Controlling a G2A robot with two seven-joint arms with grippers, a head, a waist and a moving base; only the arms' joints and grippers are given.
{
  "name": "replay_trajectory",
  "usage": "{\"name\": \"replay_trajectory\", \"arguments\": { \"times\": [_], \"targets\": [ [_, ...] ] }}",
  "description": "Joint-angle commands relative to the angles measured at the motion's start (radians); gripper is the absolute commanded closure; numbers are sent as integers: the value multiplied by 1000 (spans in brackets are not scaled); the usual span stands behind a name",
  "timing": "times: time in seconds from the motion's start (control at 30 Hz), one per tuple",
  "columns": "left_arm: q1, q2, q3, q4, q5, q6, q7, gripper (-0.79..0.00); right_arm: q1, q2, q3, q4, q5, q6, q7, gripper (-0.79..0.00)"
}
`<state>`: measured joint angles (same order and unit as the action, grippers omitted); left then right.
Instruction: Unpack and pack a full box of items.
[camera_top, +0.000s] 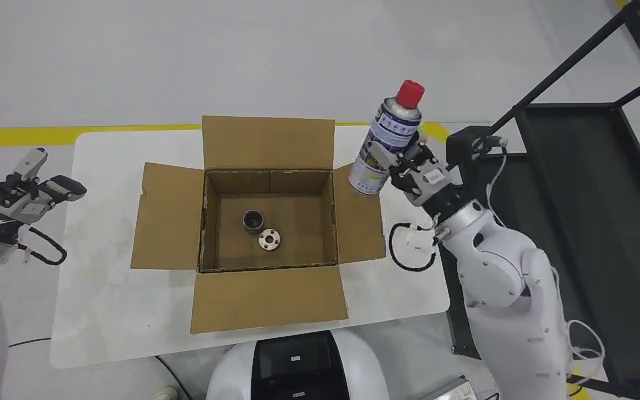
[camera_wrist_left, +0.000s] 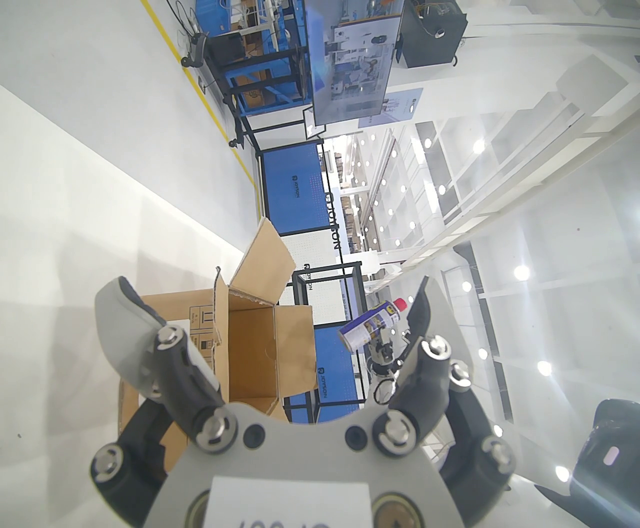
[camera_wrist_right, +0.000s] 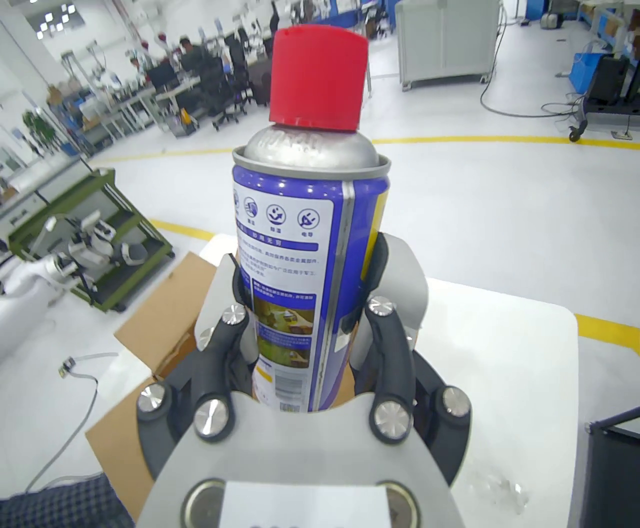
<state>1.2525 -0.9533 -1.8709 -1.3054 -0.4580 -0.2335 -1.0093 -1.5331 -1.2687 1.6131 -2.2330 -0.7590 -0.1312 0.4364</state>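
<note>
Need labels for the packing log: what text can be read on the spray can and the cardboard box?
Nothing here can be quoted with confidence.
Spray can, side print: four icons with captions above blocks of fine text, too small to read.
Spray can, lettering on the metal shoulder: blurred.
Cardboard box, printed marks on an outer side: too small to read.

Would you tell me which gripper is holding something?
The right gripper, shut on the red-capped spray can; the left gripper is open and empty.
</note>
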Motion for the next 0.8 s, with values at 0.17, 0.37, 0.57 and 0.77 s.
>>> {"name": "replay_trajectory", "arguments": {
  "times": [0.17,0.37,0.57,0.77],
  "targets": [
    [0,0,0,0,0,0,0,-785,-46,4,127,106,-46,-28,-184,0],
    [0,0,0,0,0,0,0,-785,-113,0,122,256,-138,-84,-406,0],
    [0,0,0,0,0,0,0,-785,-171,-9,95,387,-256,-43,-637,0],
    [0,0,0,0,0,0,0,-785,-158,-13,58,554,-326,-7,-699,0]
  ]
}}
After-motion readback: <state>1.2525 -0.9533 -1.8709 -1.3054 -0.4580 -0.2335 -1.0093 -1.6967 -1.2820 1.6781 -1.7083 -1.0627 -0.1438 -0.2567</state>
